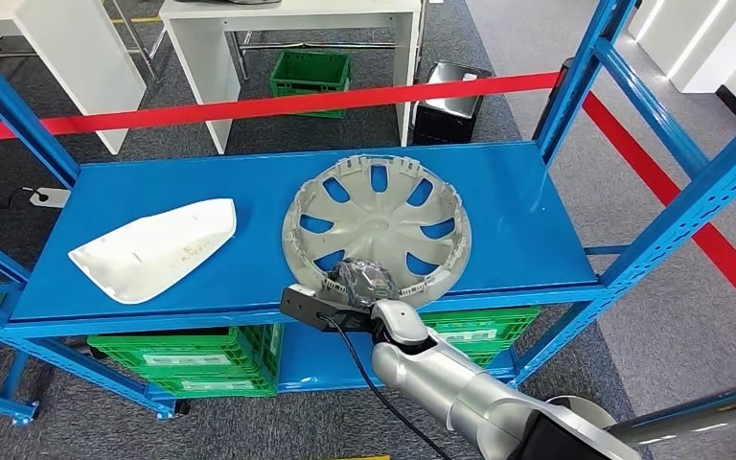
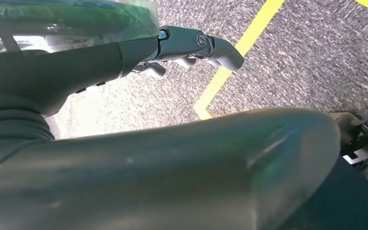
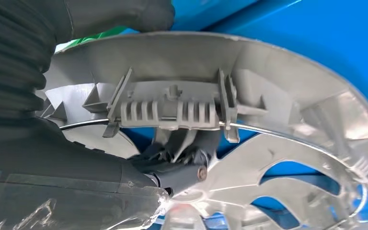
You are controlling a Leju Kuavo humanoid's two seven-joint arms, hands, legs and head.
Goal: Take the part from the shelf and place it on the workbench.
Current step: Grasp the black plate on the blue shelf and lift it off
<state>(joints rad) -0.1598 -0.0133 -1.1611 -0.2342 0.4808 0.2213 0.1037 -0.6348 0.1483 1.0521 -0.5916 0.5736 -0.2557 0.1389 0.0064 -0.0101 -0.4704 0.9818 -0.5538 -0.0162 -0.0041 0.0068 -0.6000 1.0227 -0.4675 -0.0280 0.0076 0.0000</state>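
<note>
Right hand (image 1: pixel 362 284) grabbing the near rim of the round silver-grey plastic hubcap (image 1: pixel 377 230), thumb outside and dark fingers (image 3: pixel 184 155) curled inside.

The hubcap lies hollow side up on the blue metal shelf (image 1: pixel 259 187), with one white curved plastic cover (image 1: pixel 155 248) well apart on the same level. I count at least four green plastic crates: on the lower shelf level (image 1: pixel 190 356) (image 1: pixel 484 331), on the floor behind (image 1: pixel 310 79) and at the far left, can't tell what's in them. Left hand (image 2: pixel 191 48) hangs over grey carpet holding nothing, fingers loosely apart.
</note>
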